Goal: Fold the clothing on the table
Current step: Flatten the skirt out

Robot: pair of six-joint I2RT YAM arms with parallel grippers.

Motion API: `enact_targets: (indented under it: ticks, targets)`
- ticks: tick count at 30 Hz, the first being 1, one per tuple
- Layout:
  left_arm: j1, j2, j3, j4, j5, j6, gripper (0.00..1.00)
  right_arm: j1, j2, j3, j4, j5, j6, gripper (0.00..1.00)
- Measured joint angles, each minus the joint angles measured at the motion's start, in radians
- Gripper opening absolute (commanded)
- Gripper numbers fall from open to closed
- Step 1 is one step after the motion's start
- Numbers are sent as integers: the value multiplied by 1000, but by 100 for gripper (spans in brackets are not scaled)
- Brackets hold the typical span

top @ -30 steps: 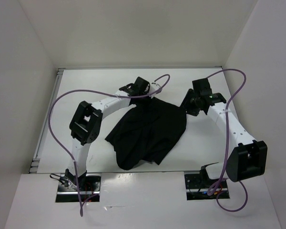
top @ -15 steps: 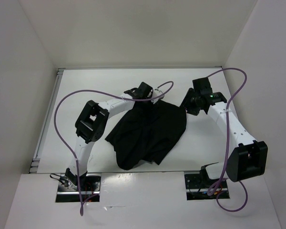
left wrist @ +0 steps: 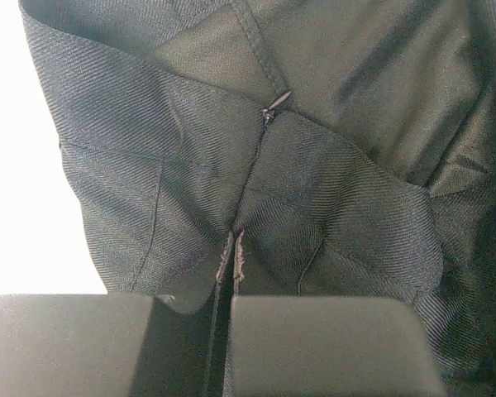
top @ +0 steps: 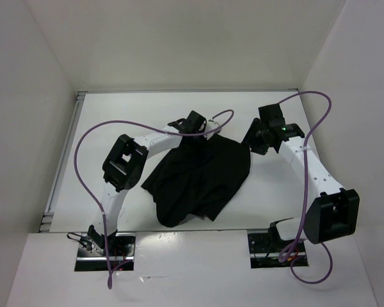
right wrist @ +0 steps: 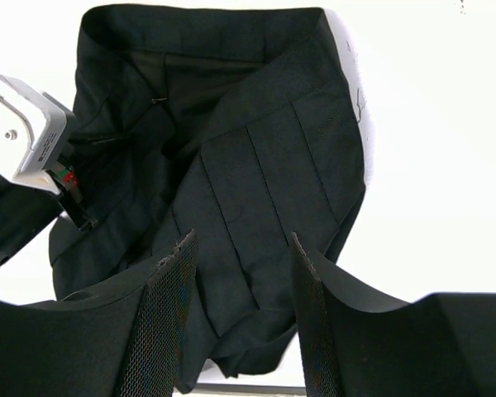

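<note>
The top view is bright and even, lit from above, with soft shadows on the white table (top: 115, 121) and a patch of glare at its near edge. In the left wrist view the table blows out at left, while the clothing (left wrist: 331, 182) weave stays sharp. The right wrist view overexposes the table too.

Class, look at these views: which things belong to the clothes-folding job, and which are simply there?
Belonging to the job:
clothing
table
left end effector, shut on the clothing
right end effector, open

Simply there:
purple cables
metal mounting plates
white walls
</note>
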Motion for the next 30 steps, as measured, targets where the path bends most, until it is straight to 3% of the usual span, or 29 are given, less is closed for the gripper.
enact_targets:
  ticks: [5,11,18,23,30]
  targets:
    - [0,-32,8,-52,11,0,0,0,0,0,3,0,0,54]
    - [2,-210,31,-134,88,-3,0,-1,0,0,17,0,-3,56]
    - [34,-394,18,-106,204,-81,0,-10,14,0,48,-1,-23,56]
    - [170,-410,-87,-3,298,-225,0,-22,32,2,66,-2,-38,56]
    - [429,-273,-106,151,394,-516,0,-28,67,6,106,-4,-57,56]
